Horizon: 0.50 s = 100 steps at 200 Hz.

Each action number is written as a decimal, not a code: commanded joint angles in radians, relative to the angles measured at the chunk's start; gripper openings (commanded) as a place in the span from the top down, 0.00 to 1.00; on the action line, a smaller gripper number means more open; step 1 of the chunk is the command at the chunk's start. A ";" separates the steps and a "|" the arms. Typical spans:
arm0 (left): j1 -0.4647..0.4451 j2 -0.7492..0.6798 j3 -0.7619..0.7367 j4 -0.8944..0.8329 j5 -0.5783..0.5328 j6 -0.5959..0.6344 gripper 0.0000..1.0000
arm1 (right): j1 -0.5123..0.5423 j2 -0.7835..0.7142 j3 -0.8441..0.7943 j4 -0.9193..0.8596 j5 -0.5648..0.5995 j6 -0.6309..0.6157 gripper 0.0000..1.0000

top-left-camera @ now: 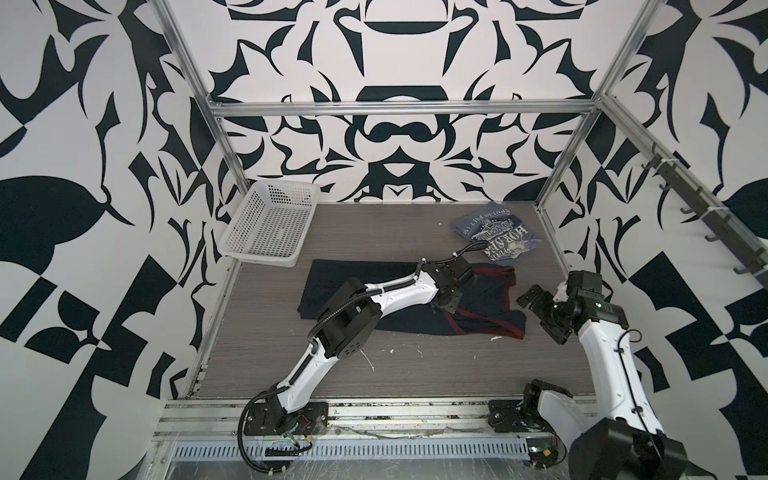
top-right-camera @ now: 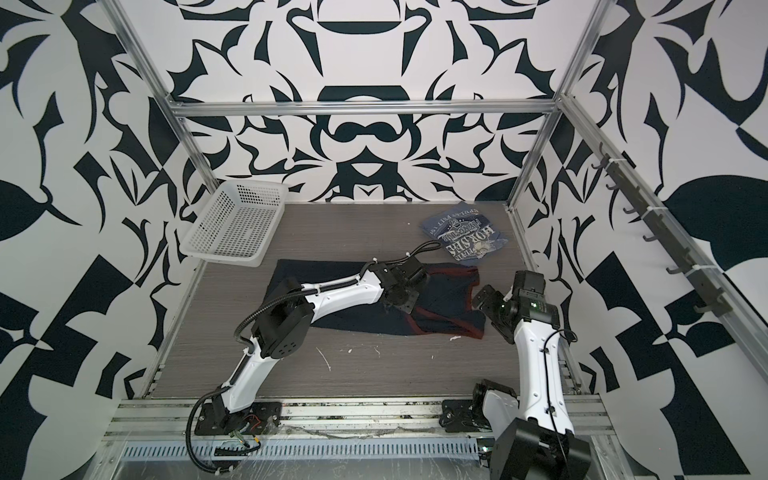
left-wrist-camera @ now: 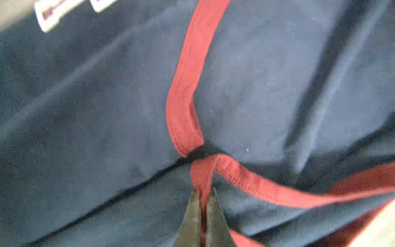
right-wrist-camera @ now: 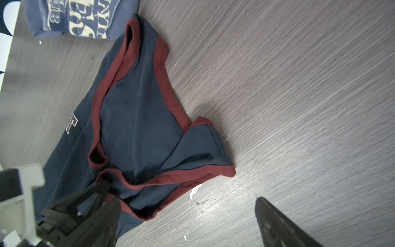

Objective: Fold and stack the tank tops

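Navy tank top point(left-wrist-camera: 256, 85) in left hand point(left-wrist-camera: 204, 193)

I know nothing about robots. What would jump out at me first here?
The bold black-and-white patterned walls surround everything. Mid-table, the left gripper pinches the red trim of a navy tank top, while the right gripper hangs open beside it. A folded slate-blue top lies in the far right corner.

"HORSES" upside-down on slate-blue tank top point(top-left-camera: 496, 235), smaller lines illegible, one unclear letter on navy tank top point(right-wrist-camera: 139, 111)
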State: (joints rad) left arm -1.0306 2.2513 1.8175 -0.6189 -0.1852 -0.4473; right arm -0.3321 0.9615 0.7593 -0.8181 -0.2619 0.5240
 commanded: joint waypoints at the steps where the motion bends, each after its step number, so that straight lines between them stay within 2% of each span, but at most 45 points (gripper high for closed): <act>1: -0.002 0.016 0.038 0.017 -0.024 0.002 1.00 | 0.034 0.022 0.000 0.005 0.003 -0.004 0.00; 77: 0.055 0.030 0.045 0.062 -0.033 -0.021 1.00 | 0.287 0.176 -0.012 0.056 0.052 0.044 0.00; 100: 0.065 0.058 0.062 0.059 -0.031 -0.028 0.99 | 0.332 0.234 -0.032 0.085 0.048 0.063 0.00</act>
State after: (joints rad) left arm -0.9783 2.2585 1.8442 -0.5655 -0.2058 -0.4580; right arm -0.0349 1.1576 0.7444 -0.7700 -0.2287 0.5549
